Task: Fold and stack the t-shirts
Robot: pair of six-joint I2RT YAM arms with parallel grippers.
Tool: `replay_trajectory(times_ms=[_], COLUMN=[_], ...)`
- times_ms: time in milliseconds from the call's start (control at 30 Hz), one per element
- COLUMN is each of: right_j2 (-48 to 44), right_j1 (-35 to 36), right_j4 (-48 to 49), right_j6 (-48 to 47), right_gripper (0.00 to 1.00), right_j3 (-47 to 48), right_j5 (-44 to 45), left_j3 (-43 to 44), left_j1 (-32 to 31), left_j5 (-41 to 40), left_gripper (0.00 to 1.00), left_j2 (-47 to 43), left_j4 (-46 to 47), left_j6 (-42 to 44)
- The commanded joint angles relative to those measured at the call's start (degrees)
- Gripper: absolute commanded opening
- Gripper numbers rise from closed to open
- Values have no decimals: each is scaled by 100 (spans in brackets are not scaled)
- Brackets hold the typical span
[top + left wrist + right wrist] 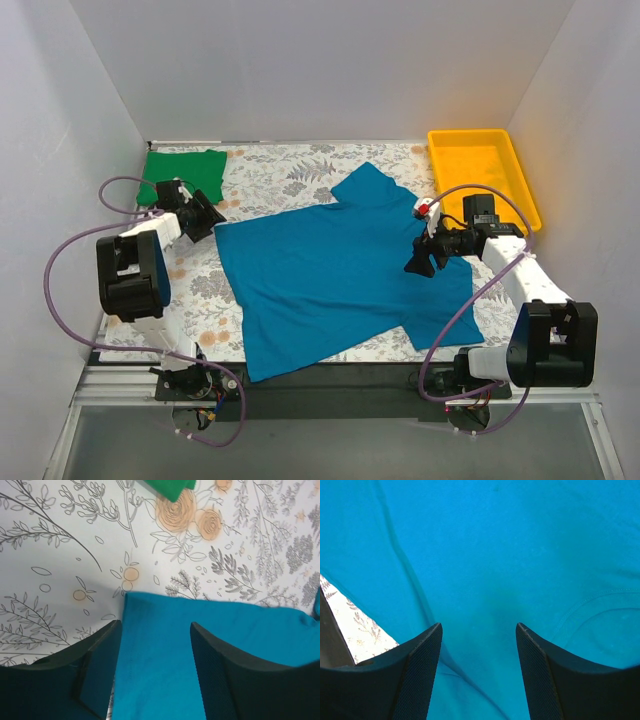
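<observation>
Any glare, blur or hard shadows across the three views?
Top external: even light, sharp, no glare on the yellow tray, shadows faint. Left wrist: tablecloth and teal shirt crisp, the fingers dark. Right wrist: shirt fills the frame, dim patch mid-frame, little texture.

A robotics lab test cell. Plain white walls box in the bench (spread with floral-print cloth), and the cabled left arm and right arm mount on a metal rail.
</observation>
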Motion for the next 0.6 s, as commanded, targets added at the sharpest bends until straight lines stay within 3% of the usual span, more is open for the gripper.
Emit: replay_trajectory(times_ms=[0,567], right_j2=[54,194], right_j1=[-15,-24], right_j4=[95,77], right_j6=[-8,-8], right_gripper=[67,68], right_j3=[-30,-30], right_j5=[-20,15], left_j3=[323,728], left_j1=[45,-16], left_j5=[-261,-138], left_gripper=[54,34], left_j2=[91,804], left_j4=[-247,-652], left_j6=[331,771])
